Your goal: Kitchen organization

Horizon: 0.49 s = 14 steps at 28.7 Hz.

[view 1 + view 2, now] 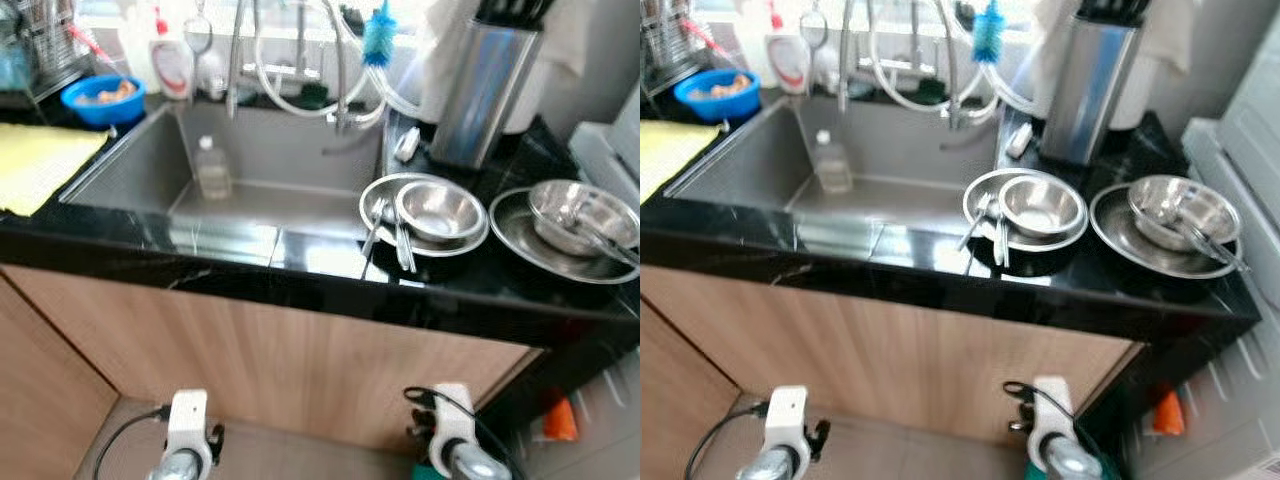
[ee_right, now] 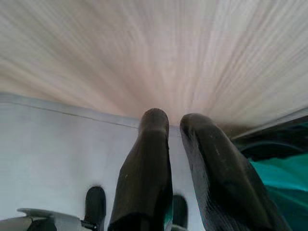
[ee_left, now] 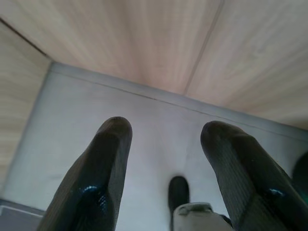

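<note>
- Left eye view: the robot stands facing a black counter [image 1: 300, 255] with a steel sink [image 1: 270, 160] set into it, wood-fronted cupboards below
- To the right of the sink lies a steel plate [image 1: 380, 232] carrying a small steel bowl [image 1: 438, 210] and some cutlery [image 1: 400, 240] that leans over its near rim; well to the right sits a second plate [image 1: 520, 245] with a larger bowl [image 1: 580, 215] and utensils in it
- A clear bottle [image 1: 212, 168] stands upright inside the sink basin, and a knife block [image 1: 485, 90] stands behind the dishes
- At the far left are a yellow cloth [image 1: 40, 165] and a blue bowl [image 1: 100, 100] on the counter
- Both arms hang low in front of the cupboards, well below the counter
- Left wrist view: the left gripper [image 3: 166, 144] points at the floor with its fingers spread wide apart and nothing between them
- Right wrist view: the right gripper [image 2: 175, 134] also points down, fingers close together with a narrow gap, holding nothing
- Judged step: the approach, with no dish yet taken in hand; the tidying proper seems not to have begun
- The next move probably calls for raising an arm above counter height, likely the right one since the dishes lie on that side, and spreading its fingers before reaching for a rim or the cutlery
</note>
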Available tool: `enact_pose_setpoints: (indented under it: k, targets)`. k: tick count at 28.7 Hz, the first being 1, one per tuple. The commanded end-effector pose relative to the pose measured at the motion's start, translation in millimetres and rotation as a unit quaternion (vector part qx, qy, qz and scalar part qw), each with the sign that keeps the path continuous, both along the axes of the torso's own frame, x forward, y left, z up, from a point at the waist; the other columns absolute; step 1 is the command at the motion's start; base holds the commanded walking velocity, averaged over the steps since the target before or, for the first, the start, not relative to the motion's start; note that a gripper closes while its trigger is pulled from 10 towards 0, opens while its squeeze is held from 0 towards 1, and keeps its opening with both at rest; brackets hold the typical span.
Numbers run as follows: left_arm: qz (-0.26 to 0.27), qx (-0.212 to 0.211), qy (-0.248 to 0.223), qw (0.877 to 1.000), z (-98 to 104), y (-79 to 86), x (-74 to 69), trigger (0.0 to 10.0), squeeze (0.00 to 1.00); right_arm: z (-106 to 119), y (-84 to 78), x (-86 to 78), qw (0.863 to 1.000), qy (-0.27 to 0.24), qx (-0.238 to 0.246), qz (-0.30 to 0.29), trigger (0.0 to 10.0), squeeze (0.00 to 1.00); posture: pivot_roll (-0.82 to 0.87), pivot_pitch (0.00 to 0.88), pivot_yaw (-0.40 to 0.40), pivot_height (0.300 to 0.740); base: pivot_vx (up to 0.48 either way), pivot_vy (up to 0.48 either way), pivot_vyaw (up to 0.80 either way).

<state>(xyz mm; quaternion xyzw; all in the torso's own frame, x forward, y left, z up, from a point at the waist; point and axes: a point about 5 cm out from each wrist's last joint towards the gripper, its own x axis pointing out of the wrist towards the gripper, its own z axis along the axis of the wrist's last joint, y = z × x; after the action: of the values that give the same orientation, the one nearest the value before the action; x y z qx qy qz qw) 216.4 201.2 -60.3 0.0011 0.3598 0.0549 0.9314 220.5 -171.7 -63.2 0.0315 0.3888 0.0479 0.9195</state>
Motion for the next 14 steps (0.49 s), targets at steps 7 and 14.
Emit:
enact_pose_setpoints:
  k: [7,14]
  targets:
    - [0.01,-0.01,0.017,1.0,-4.8,-2.2,-6.1,10.0,0.0,-2.9,-8.4,-6.0,1.0,0.01,-0.006,-0.01,10.0,0.0,-0.03,0.0,0.012,0.74,0.0,0.48,-0.33]
    - [0.007,-0.01,0.016,1.0,-4.5,-2.6,-5.5,10.0,0.0,-2.6,-7.8,-5.5,1.0,0.008,-0.001,-0.013,10.0,0.0,-0.03,0.0,0.013,0.74,0.0,0.48,0.0]
